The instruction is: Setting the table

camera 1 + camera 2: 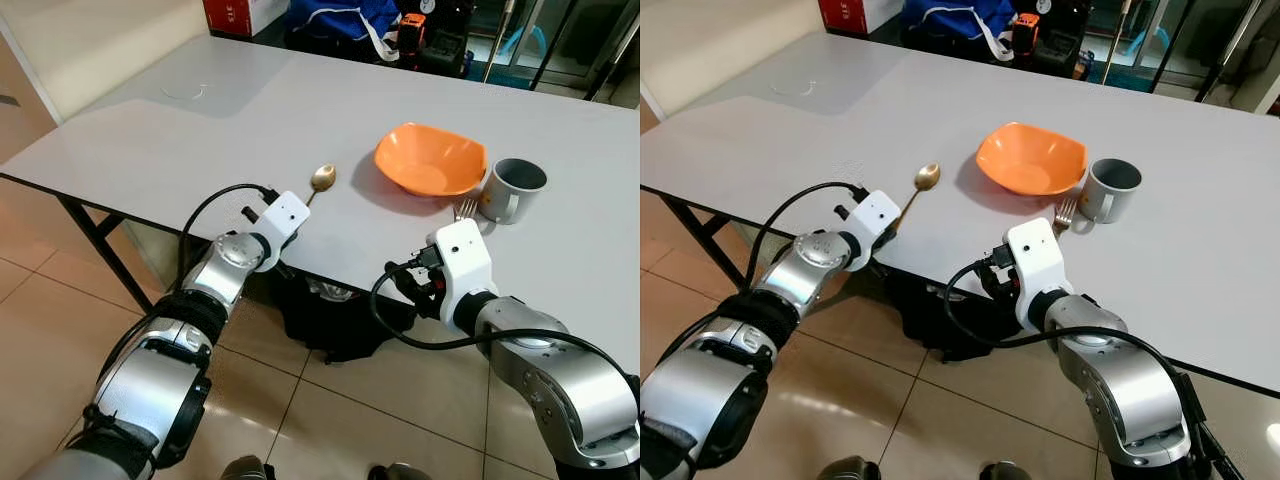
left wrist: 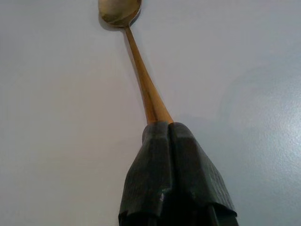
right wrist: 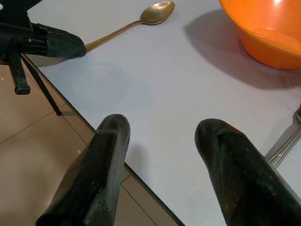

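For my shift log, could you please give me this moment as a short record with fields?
table: grey, set near its front edge
spoon: gold, bowl end on the table, left of the bowl
bowl: orange, upright
mug: grey, right of the bowl
fork: between bowl and mug
left gripper: shut on the spoon handle
right gripper: open at the table edge, fork beside one finger

Layout, referenced to the bowl (image 1: 430, 160) on the table (image 1: 200, 130).
Spoon (image 1: 321, 179) is laid left of the bowl, cup (image 1: 514, 189) is set just right of it, fork (image 1: 465, 209) is placed in front of the bowl beside the cup. Bags (image 1: 340, 20) are seen behind the bowl, past the table's far edge.
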### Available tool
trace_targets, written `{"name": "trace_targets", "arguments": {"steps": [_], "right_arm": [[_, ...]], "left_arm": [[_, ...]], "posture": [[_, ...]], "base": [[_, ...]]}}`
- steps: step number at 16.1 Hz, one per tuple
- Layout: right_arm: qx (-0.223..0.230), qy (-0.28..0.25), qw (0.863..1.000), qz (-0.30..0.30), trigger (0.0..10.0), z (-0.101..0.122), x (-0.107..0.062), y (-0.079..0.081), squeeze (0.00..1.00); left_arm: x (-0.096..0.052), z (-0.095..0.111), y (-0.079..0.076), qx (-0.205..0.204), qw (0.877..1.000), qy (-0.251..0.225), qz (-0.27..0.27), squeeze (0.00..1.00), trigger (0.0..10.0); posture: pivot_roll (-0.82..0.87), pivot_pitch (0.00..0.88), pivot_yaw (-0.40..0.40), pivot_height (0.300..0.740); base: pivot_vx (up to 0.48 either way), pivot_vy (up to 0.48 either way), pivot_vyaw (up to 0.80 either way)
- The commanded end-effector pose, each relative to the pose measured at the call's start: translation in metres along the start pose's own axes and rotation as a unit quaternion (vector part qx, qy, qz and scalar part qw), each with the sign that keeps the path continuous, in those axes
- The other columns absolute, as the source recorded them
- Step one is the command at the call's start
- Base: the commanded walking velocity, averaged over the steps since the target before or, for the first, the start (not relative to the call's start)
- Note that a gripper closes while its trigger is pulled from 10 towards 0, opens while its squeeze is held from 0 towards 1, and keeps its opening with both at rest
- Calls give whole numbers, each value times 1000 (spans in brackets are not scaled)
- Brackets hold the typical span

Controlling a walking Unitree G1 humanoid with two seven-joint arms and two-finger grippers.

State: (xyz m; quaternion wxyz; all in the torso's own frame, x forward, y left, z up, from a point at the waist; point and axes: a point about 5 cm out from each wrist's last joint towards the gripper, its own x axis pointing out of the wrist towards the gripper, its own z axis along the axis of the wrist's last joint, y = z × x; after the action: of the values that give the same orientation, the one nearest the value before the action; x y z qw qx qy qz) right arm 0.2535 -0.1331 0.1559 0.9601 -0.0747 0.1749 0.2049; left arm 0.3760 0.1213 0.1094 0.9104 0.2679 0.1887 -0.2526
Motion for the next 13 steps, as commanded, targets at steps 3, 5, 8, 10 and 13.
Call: {"name": "trace_targets", "arguments": {"steps": [3,5,8,10,13], "right_arm": [[-12,-9,1000,5,10000,5,0,1,0],[-13,-10,1000,4,10000,6,0,1,0],[-13,-10,1000,4,10000,6,0,1,0],[-13,-10,1000,4,10000,6,0,1,0],[-13,-12,1000,3,10000,7,1,2,0]], "left_arm": [[0,-13,-11,3,999,29,-26,0,10000],[0,-11,-12,9,999,28,-28,0,10000],[-2,-12,-11,14,999,29,-30,0,10000],[-5,-14,-11,17,999,31,-30,0,10000],[-10,-8,-3,20,1000,11,-8,0,10000]], "posture": [[-37,43,4,740],[-37,41,8,740],[-34,41,9,740],[-32,40,9,740],[-29,40,7,740]], "base": [[0,0,0],[0,0,0],[0,0,0],[0,0,0],[0,0,0]]}}
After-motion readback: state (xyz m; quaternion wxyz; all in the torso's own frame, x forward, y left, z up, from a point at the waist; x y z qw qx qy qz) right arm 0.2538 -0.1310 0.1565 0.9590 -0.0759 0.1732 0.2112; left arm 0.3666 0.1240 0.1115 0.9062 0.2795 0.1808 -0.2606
